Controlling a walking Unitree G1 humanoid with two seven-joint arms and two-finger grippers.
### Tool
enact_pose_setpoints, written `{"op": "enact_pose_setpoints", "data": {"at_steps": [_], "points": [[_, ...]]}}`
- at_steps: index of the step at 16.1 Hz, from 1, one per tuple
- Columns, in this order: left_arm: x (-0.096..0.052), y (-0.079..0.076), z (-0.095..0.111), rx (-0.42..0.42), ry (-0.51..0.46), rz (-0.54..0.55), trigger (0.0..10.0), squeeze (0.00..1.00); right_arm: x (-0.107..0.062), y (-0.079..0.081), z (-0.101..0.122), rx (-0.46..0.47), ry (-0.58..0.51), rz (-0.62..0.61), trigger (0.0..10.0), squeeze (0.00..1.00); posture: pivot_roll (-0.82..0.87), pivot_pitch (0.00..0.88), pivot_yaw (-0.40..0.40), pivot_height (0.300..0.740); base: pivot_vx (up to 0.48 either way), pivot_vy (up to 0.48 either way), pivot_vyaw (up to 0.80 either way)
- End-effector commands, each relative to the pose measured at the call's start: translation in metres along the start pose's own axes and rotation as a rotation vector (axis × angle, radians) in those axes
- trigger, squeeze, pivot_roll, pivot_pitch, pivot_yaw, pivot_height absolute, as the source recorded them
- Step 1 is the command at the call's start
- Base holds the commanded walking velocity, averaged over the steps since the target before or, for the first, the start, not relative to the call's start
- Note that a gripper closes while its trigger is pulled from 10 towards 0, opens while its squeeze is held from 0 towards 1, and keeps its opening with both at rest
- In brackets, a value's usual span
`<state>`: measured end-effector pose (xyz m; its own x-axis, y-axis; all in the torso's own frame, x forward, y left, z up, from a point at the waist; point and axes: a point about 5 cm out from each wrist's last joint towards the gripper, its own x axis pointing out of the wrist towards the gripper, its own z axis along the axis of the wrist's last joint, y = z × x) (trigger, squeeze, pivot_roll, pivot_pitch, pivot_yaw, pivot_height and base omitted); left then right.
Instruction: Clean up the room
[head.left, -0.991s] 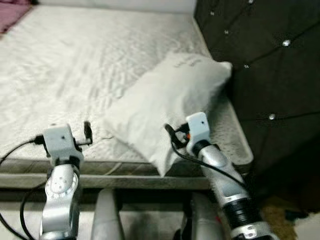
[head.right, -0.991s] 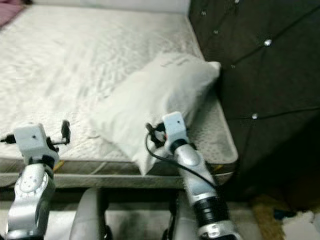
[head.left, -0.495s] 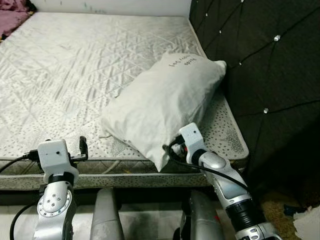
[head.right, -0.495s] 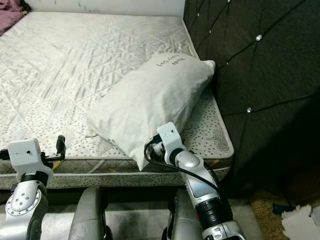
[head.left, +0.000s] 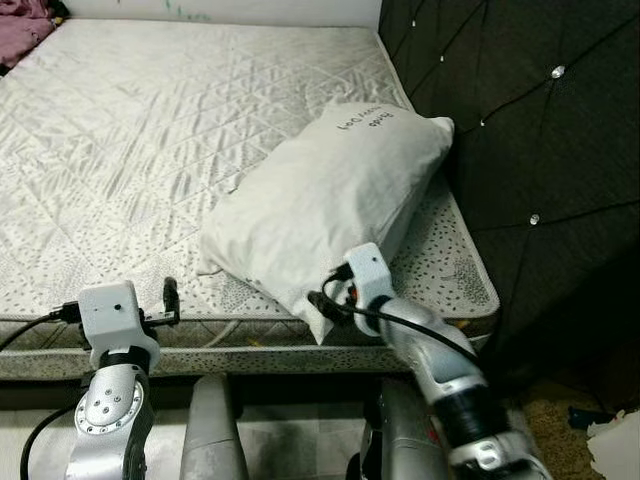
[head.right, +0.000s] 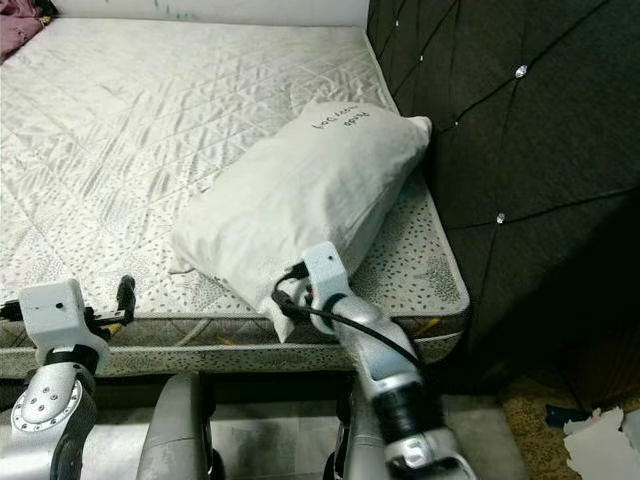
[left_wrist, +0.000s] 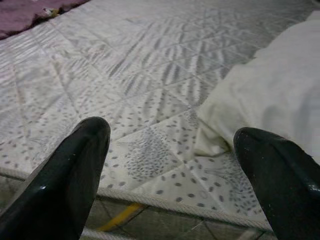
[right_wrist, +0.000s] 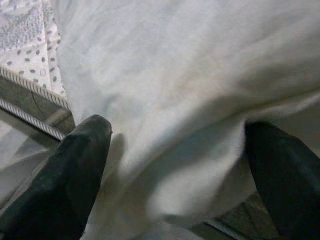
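Your right end effector (head.left: 318, 303) has swung in to the pillow (head.left: 330, 205) corner, fingers spread around it. Next, squeeze to grab it. Your left end effector (left_wrist: 172, 165) waits spread near the pillow.

Super close-up here: the white pillow (right_wrist: 190, 90) takes up most of the shot, soft and wrinkly, with a fold sagging low between the right gripper (right_wrist: 182, 172). Its 2 black fingers (right_wrist: 75, 175) sit wide apart on either side of that fold. Off in a corner there's a bit of dotted mattress (right_wrist: 30, 45) with its corded edge.
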<state>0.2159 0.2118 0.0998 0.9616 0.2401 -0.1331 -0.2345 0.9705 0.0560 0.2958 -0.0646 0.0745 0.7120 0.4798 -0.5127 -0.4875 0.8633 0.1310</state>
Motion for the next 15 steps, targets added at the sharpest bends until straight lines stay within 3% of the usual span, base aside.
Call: {"op": "enact_pose_setpoints", "data": {"at_steps": [1, 4, 5, 6, 10, 15], "points": [[0.0, 0.001, 0.007, -0.005, -0.019, 0.001, 10.0, 0.0, 0.004, 0.001, 0.004, 0.037, 0.002, -0.013, 10.0, 0.0, 0.06, 0.058, -0.051, 0.582, 0.0, 0.0, 0.0], [-0.005, 0.006, 0.006, -0.011, -0.006, 0.017, 10.0, 0.0, 0.014, 0.006, 0.012, 0.107, -0.006, -0.063, 10.0, 0.0, 0.08, 0.072, -0.06, 0.582, 0.0, 0.0, 0.0], [-0.007, 0.007, 0.006, -0.028, 0.0, 0.03, 10.0, 0.0, 0.017, 0.005, 0.014, 0.147, -0.013, -0.099, 8.5, 0.0, 0.09, 0.078, -0.062, 0.582, 0.0, 0.0, 0.0], [-0.01, 0.009, 0.005, -0.041, 0.007, 0.043, 10.0, 0.0, 0.021, 0.005, 0.016, 0.187, -0.023, -0.131, 0.0, 0.0, 0.1, 0.08, -0.065, 0.582, 0.0, 0.0, 0.0], [-0.017, 0.015, 0.005, -0.039, 0.021, 0.06, 10.0, 0.0, 0.033, 0.009, 0.024, 0.253, -0.061, -0.17, 0.0, 0.0, 0.13, 0.091, -0.06, 0.582, 0.0, 0.0, 0.0], [-0.014, 0.016, 0.011, -0.032, 0.011, 0.057, 10.0, 0.0, 0.034, 0.002, 0.033, 0.273, -0.145, -0.216, 0.0, 0.0, 0.13, 0.095, -0.052, 0.582, 0.0, 0.0, 0.0]]}}
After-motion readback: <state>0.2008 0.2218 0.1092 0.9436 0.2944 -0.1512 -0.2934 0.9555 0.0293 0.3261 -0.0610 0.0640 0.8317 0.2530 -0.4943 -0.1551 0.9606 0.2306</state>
